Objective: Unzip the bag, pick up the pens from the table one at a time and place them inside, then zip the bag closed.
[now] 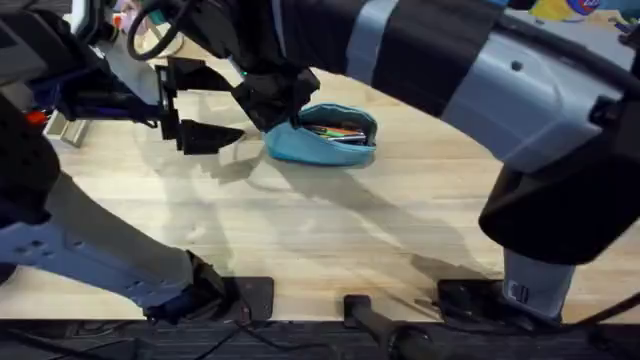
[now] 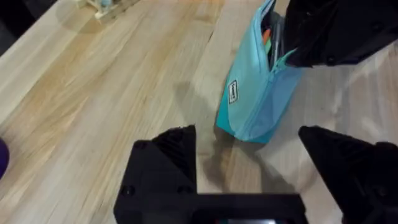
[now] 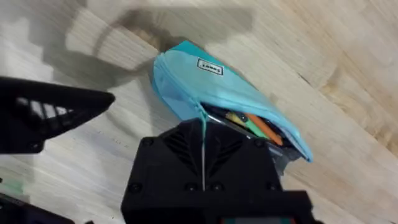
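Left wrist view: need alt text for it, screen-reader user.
A light blue bag lies on the pale wooden table, its zipper open and orange and green pens showing inside. The right tool, black, is at the bag's open end, apparently pinching the zipper pull. The left tool hangs open just short of the bag, touching nothing.

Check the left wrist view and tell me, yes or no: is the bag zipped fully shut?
No. The bag gapes open along its top, with pens showing inside.
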You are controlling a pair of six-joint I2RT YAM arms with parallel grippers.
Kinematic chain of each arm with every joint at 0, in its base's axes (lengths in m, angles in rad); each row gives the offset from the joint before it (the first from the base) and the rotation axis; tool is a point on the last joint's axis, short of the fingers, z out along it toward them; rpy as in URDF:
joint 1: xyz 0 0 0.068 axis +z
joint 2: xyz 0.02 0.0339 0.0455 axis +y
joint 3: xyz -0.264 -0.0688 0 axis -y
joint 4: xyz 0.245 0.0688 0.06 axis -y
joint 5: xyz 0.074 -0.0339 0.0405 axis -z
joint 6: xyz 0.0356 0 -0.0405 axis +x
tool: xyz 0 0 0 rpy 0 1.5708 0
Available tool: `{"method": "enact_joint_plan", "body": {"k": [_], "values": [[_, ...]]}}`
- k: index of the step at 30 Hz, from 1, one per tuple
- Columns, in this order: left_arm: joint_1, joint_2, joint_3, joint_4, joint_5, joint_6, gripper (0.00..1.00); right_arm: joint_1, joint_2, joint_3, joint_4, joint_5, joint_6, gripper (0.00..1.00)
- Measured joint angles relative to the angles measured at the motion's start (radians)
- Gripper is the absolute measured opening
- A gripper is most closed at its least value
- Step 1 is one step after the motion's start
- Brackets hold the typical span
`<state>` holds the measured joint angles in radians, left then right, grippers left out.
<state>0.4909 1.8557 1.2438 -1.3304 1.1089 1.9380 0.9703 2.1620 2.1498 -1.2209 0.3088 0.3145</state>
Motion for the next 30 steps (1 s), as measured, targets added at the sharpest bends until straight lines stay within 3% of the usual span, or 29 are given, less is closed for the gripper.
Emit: {"method": "enact_joint_plan", "body": {"k": [7,17,21,30], "values": [[-0.053,0.082,0.0,0.003,0.055,0.068,0.994,0.0,0.0,0.0,0.0,0.0,0.0,0.031],[-0.143,0.147,0.0,0.004,0.073,0.084,0.992,0.0,0.0,0.0,0.0,0.0,0.0,0.031],[-0.158,0.147,0.0,0.004,0.074,0.09,0.856,0.0,0.0,0.0,0.0,0.0,0.0,0.031],[-0.184,0.147,0.0,0.004,0.074,0.09,0.779,0.0,0.0,0.001,0.0,0.0,0.0,0.03]]}}
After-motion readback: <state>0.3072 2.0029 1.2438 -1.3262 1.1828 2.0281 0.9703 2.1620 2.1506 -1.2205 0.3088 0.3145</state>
